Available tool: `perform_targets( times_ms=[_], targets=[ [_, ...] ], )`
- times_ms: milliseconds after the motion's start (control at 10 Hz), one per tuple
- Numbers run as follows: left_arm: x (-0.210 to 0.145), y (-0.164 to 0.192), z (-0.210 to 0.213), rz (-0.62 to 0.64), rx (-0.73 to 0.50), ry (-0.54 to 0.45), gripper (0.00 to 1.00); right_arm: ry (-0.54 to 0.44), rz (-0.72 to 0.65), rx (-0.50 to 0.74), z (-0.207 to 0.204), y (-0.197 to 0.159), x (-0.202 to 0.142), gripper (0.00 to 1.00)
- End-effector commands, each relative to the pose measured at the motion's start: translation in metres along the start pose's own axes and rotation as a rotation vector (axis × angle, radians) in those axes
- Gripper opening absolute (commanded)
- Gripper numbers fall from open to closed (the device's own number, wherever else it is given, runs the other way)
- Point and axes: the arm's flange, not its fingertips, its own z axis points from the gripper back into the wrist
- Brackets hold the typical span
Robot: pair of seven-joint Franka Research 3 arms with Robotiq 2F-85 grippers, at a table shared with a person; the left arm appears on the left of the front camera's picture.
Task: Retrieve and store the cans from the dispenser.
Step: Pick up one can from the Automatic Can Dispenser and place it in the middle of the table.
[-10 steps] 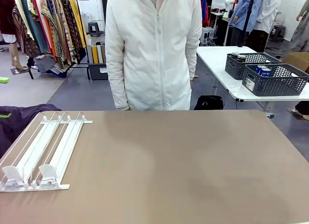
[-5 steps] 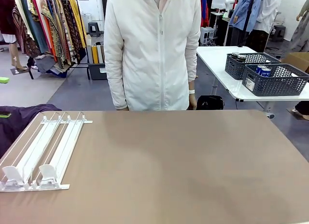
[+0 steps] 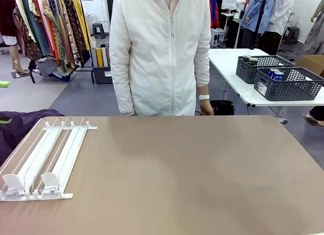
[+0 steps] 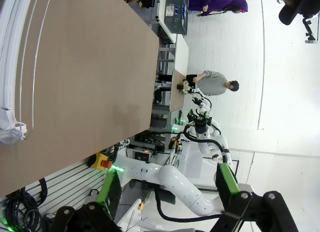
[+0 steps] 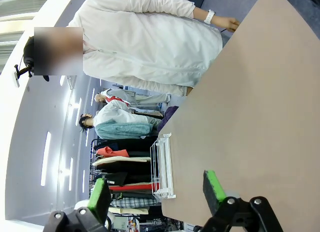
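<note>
Both pincers, left pincer (image 4: 167,192) and right pincer (image 5: 156,189), spread; dispenser (image 3: 43,156) hugs table (image 3: 192,169) left edge.

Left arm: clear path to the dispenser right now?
Probably yes. The dispenser lies on the robot's left side of the table with bare tabletop around it, and the open left gripper hangs above that edge. Its lanes look empty; the person's hand is far off.
</note>
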Motion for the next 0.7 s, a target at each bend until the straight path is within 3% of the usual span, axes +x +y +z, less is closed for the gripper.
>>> perform_targets(
  times_ms=[0, 600],
  targets=[
    [-0.0019, -0.0009, 0.0022, 0.004, -0.003, 0.009, 1.00, -0.013, 0.007, 0.027, -0.0023, 0.0034, 0.0020, 1.00],
    [-0.0019, -0.0009, 0.0022, 0.004, -0.003, 0.009, 1.00, -0.013, 0.007, 0.027, -0.0023, 0.0034, 0.0020, 1.00]
  ],
)
